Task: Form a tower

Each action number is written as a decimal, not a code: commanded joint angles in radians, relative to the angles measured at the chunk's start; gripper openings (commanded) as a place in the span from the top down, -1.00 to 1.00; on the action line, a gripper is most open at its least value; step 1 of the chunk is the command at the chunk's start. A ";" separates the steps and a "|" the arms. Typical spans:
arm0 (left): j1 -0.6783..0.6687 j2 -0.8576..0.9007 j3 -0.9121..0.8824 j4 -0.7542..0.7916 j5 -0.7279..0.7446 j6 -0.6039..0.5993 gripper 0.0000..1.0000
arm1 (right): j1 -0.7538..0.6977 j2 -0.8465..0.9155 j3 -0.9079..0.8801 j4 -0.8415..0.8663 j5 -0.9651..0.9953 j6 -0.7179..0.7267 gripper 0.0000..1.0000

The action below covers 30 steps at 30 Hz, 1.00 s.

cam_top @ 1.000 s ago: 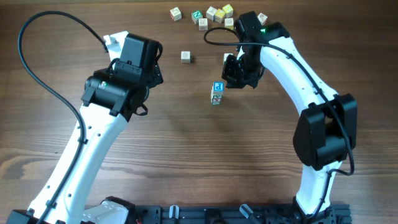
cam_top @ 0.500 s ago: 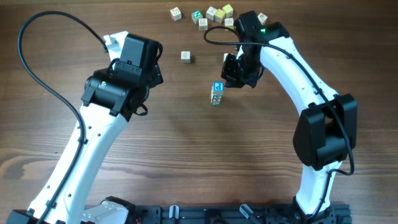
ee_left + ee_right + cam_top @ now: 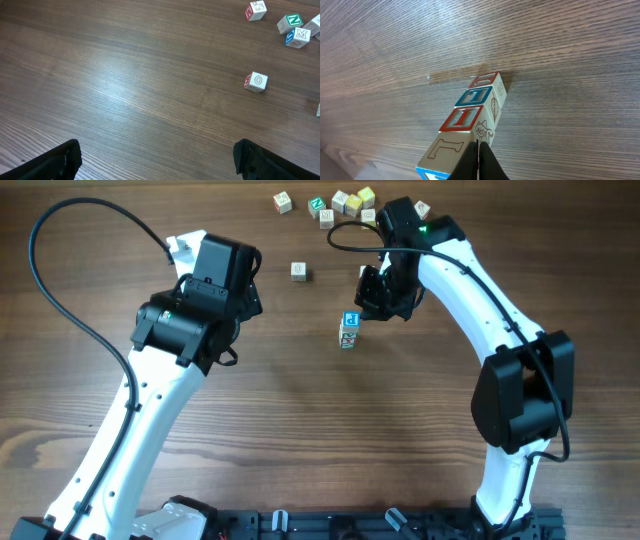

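We see the tower (image 3: 476, 107) as a one-cube-wide column slanting from just above centre toward 7 o'clock. Its faces are framed red, blue, red, then a pale face with an outlined letter. The right gripper (image 3: 478, 152) enters at 6 o'clock, fingers pressed together, tip overlapping the column's 3 o'clock side; contact unclear. Wooden table (image 3: 570, 60) all round, with a darker smudge (image 3: 455, 75) at 9 o'clock of the far cube.

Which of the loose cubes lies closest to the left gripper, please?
The cube marked O, lying alone; the other loose cubes cluster farther away.
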 commanded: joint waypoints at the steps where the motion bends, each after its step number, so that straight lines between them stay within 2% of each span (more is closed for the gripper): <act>1: 0.005 -0.005 0.001 0.002 -0.003 0.011 -1.00 | 0.002 -0.015 -0.005 0.005 -0.015 0.012 0.91; 30: 0.005 -0.005 0.001 0.002 -0.002 0.011 -1.00 | 0.002 -0.015 -0.005 0.016 -0.015 0.012 0.91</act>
